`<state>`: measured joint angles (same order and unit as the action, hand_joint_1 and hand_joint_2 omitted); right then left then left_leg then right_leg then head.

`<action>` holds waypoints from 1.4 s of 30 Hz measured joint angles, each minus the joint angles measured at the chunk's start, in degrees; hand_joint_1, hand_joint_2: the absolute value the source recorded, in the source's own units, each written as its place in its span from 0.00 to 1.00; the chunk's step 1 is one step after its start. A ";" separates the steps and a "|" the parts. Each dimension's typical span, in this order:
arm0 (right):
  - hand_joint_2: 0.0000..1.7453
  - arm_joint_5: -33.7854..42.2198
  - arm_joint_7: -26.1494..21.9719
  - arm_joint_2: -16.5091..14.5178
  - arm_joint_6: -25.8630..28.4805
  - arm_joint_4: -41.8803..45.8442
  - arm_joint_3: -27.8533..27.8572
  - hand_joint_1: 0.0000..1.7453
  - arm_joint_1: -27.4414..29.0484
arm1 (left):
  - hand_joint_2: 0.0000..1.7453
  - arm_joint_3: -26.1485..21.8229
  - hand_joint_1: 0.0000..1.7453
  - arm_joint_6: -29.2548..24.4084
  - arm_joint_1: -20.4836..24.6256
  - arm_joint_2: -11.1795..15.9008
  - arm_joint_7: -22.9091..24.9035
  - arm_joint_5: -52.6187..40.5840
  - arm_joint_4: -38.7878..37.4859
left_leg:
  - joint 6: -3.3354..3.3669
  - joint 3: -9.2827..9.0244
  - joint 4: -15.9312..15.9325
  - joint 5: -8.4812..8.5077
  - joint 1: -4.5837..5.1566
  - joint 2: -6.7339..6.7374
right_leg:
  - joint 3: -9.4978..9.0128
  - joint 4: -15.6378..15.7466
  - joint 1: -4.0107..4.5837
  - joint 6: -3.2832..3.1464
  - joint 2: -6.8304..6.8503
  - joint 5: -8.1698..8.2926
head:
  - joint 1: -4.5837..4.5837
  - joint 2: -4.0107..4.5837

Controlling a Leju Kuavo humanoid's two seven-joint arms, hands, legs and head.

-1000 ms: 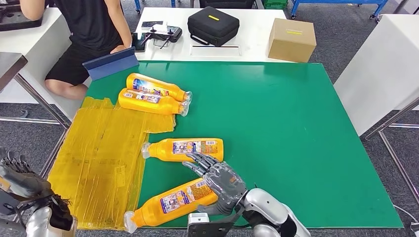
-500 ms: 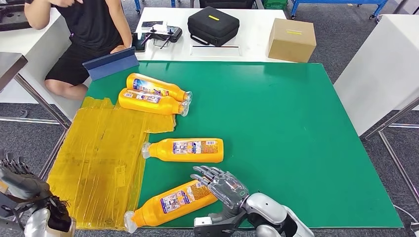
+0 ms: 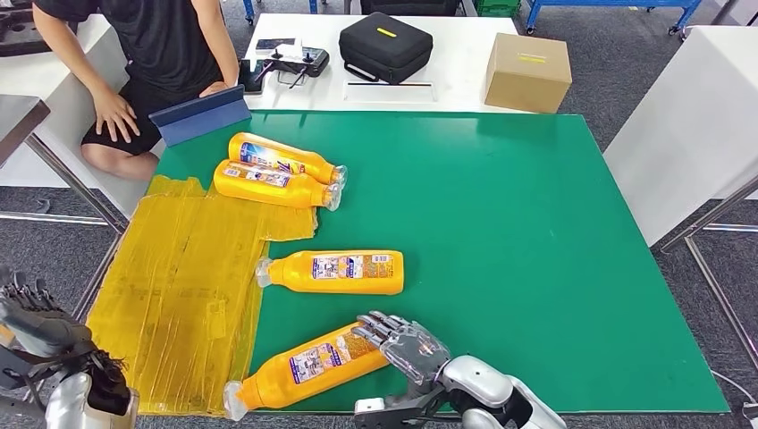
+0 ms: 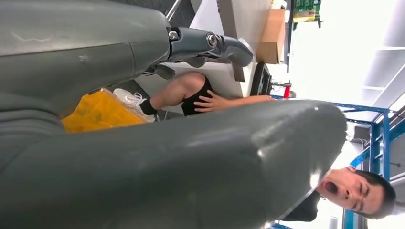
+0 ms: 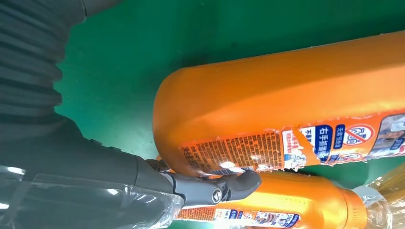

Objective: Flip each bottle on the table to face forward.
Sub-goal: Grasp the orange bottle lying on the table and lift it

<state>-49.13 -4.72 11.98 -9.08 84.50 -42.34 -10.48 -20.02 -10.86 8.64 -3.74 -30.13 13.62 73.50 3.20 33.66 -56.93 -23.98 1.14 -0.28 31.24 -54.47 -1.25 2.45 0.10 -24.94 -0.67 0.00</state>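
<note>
The green counter (image 3: 536,223) carries everything, its near-left part covered by a crinkled yellow sheet (image 3: 179,286) lying between the two robot hands. A person (image 3: 152,54) sits beyond the far-left corner, cut off at the picture's top, one hand on a knee.

Four orange bottles lie on their sides. The nearest bottle (image 3: 308,366) slants with its base touching the right robot hand (image 3: 402,344) and its clear cap resting on the sheet's edge; its label faces up. The middle bottle (image 3: 335,271) lies just beyond that robot hand's fingertips, apart from them, label up, cap pointing toward the sheet. The far pair of bottles (image 3: 277,170) lies touching side by side well ahead and to the left, caps toward the counter's middle.

The right robot hand hovers with its fingers apart, open and holding nothing; the wrist view shows a finger (image 5: 224,186) against the nearest bottle's base, though its other fingers are hidden there.

The left robot hand (image 3: 40,326) hangs off the counter's near-left corner; whether its fingers are spread or curled is hard to make out.
</note>
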 joint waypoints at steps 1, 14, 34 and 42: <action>1.00 -0.10 0.02 -0.02 0.14 -0.24 -0.12 0.00 -0.16 | 0.00 0.00 0.00 0.04 0.08 0.00 -0.03 0.00 -0.09 | 0.00 0.00 0.00 0.00 0.00 0.00 | -0.01 0.00 0.00 0.00 0.00 0.00 | 0.01 0.00; 1.00 -3.99 0.11 -2.94 2.38 -4.15 -1.55 0.00 -2.82 | 0.00 -0.12 0.00 0.56 0.25 -0.02 -0.72 0.27 -0.85 | 0.00 -0.06 0.00 0.01 0.00 0.00 | -0.08 -0.01 0.00 0.00 0.00 0.00 | 0.01 0.00; 1.00 -6.01 -1.37 -7.25 1.97 -11.55 -3.47 0.65 -6.82 | 0.00 -0.65 0.00 1.11 0.22 -0.44 -0.93 0.33 -1.15 | 0.02 -0.06 0.00 0.02 0.00 -0.01 | -0.09 -0.01 -0.01 0.00 0.00 0.00 | 0.00 0.00; 1.00 -4.54 -1.95 -7.05 2.08 -15.81 -4.78 1.00 -9.51 | 0.00 -0.72 0.00 1.24 0.26 -0.48 -1.09 0.62 -1.43 | 0.02 -0.23 0.00 0.01 -0.01 0.04 | -0.14 0.01 0.00 -0.01 -0.02 0.00 | 0.02 0.00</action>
<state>-53.67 -6.66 4.93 -7.00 68.69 -47.12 -19.98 -20.74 -9.62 8.90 -4.22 -31.22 14.23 72.07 3.21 33.44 -56.92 -23.97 1.13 -0.24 31.10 -54.47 -1.25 2.44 0.08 -24.94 -0.65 0.00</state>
